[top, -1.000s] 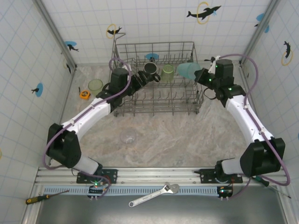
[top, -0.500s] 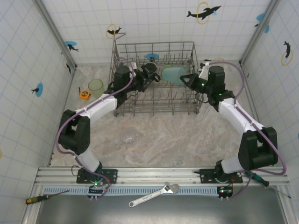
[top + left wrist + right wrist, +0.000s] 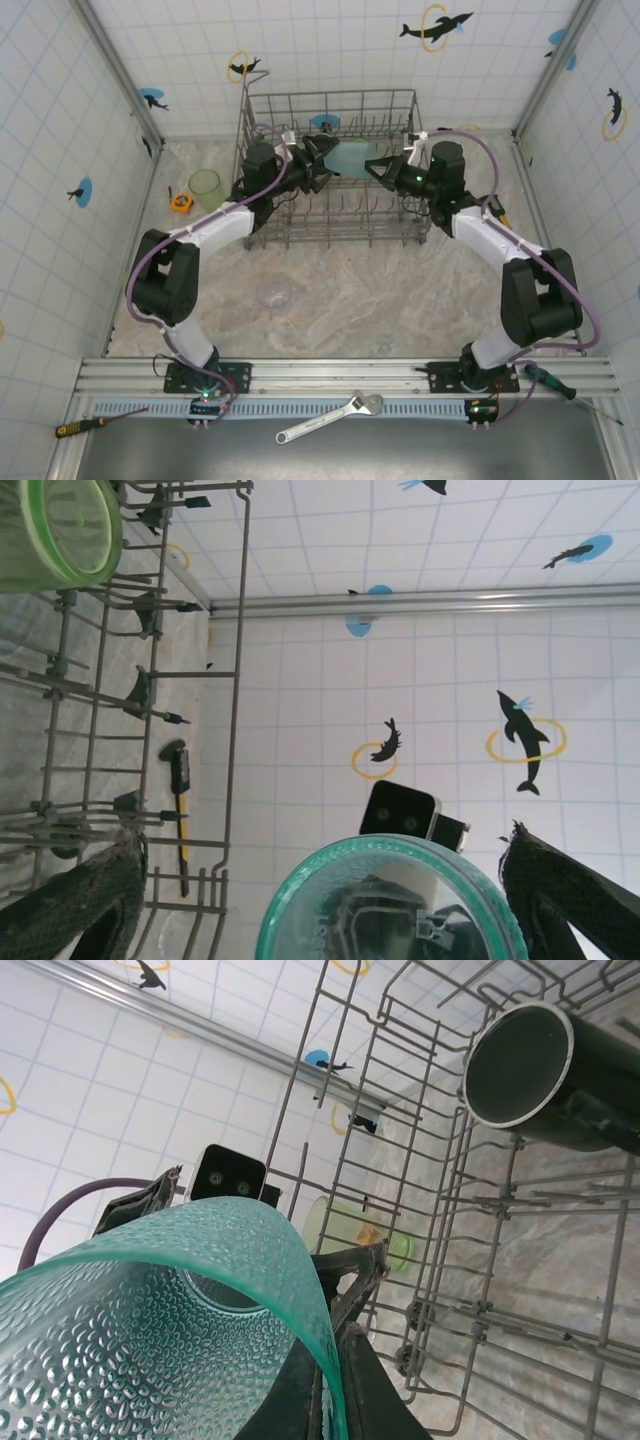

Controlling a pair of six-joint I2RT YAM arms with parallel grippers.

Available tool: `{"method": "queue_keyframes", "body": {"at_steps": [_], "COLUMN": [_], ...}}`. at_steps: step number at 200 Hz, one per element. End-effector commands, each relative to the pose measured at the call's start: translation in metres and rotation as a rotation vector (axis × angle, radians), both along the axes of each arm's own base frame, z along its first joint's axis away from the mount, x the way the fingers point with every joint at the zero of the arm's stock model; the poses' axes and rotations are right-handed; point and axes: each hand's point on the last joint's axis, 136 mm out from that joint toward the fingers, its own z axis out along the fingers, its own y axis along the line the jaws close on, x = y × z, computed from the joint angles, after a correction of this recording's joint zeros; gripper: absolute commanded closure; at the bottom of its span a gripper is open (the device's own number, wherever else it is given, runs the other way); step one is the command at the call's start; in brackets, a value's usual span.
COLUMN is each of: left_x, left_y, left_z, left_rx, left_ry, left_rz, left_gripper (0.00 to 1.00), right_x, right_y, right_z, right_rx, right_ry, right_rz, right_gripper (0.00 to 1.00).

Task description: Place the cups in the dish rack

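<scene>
Marble table [image 3: 350, 290] bears green cup [image 3: 205, 185] beside (probably) tape measure [image 3: 180, 202].

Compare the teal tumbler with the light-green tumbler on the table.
The teal tumbler is tipped sideways over the dish rack, pinched in the right gripper; the light-green tumbler stands upright on the table, untouched. The teal tumbler is bluish, the light-green tumbler yellowish. Both are translucent.

In the left wrist view, the bottom edge cuts off the teal cup [image 3: 390, 905] and the upper-left corner clips a green cup [image 3: 60, 530]. In the right wrist view, the black mug [image 3: 565, 1080] runs off the right edge.
</scene>
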Motion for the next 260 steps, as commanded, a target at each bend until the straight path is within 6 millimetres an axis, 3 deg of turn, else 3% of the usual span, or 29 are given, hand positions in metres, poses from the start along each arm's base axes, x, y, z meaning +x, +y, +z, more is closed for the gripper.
{"method": "queue_keyframes", "body": {"at_steps": [1, 36, 80, 105, 142, 183, 230, 242, 260], "left_x": [-0.013, -0.018, -0.024, -0.029, -0.035, -0.038, -0.036, -0.036, -0.037], "left_y": [0.001, 0.000, 0.004, 0.006, 0.009, 0.011, 0.008, 0.008, 0.009], "left_z": [0.017, 0.021, 0.028, 0.030, 0.035, 0.033, 0.032, 0.031, 0.034], "left_rx": [-0.055, -0.053, -0.054, -0.055, -0.067, -0.070, -0.077, -0.080, -0.096], "left_ry": [-0.023, -0.030, -0.054, -0.061, -0.069, -0.044, -0.045, -0.041, -0.048], "left_rz": [-0.038, -0.058, -0.059, -0.058, -0.057, -0.056, -0.064, -0.064, -0.058], "left_gripper": [0.14, 0.28, 0.34, 0.30, 0.16, 0.17, 0.20, 0.24, 0.45], "right_x": [-0.002, 0.001, 0.004, 0.006, 0.008, 0.010, 0.002, 0.001, 0.001], "right_y": [0.011, 0.014, 0.019, 0.020, 0.025, 0.025, 0.039, 0.041, 0.041], "right_z": [0.021, 0.015, 0.014, 0.018, 0.021, 0.025, 0.024, 0.024, 0.021], "right_rx": [0.049, 0.042, 0.031, 0.027, 0.045, 0.063, 0.059, 0.045, 0.004], "right_ry": [-0.076, -0.057, -0.054, -0.065, -0.071, -0.086, -0.078, -0.086, -0.090], "right_rz": [0.039, 0.035, 0.024, 0.005, -0.003, -0.009, 0.043, 0.047, 0.043], "right_gripper": [1.00, 1.00, 1.00, 1.00, 1.00, 1.00, 1.00, 1.00, 1.00]}}
